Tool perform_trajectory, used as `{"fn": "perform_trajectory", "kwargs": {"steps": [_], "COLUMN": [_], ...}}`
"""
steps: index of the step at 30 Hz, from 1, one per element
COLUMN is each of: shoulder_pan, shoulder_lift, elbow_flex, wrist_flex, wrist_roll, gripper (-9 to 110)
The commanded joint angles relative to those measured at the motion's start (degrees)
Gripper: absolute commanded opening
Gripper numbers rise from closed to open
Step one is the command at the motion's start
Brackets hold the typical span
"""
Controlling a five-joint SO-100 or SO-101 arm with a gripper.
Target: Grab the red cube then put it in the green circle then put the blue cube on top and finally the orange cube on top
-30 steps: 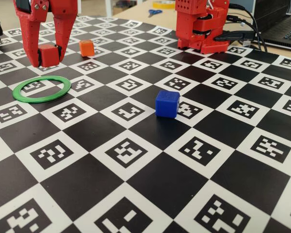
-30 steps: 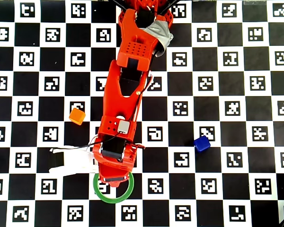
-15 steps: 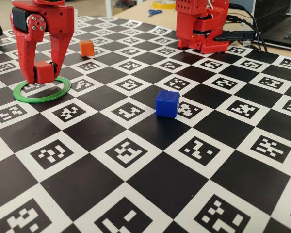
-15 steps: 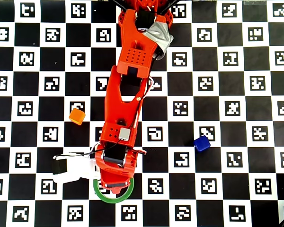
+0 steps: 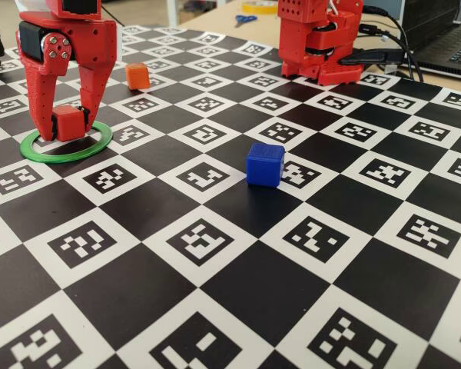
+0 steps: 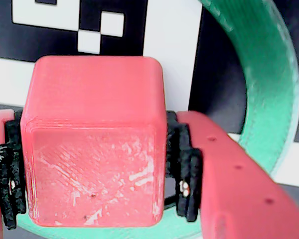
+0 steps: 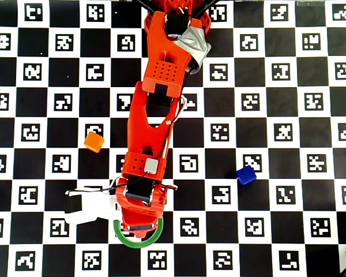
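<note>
My gripper (image 5: 64, 127) is shut on the red cube (image 5: 69, 123) and holds it low inside the green circle (image 5: 100, 141) at the left of the fixed view. In the wrist view the red cube (image 6: 92, 149) sits between the black pads (image 6: 187, 169), with the green circle (image 6: 274, 99) curving round its right and under it. In the overhead view the arm hides the cube, and only the near arc of the green circle (image 7: 139, 242) shows. The blue cube (image 5: 265, 164) (image 7: 245, 175) stands alone mid-board. The orange cube (image 5: 137, 75) (image 7: 93, 141) lies behind the circle.
The board is a black-and-white checker of marker tiles (image 5: 215, 254). The arm's red base (image 5: 319, 38) stands at the far edge, with cables and a laptop (image 5: 446, 38) to its right and scissors (image 5: 246, 19) behind. A white part (image 7: 86, 208) juts left from the wrist.
</note>
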Motion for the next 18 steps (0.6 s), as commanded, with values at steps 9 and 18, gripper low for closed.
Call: {"fn": "perform_trajectory", "kwargs": {"steps": [9, 18], "shoulder_pan": [-0.26, -0.26], "shoulder_lift": [2.81, 2.9], "elbow_flex": [-5.45, -7.56], "wrist_flex": [0.97, 2.81], "wrist_roll": [2.46, 3.52], "gripper": [16, 32]}}
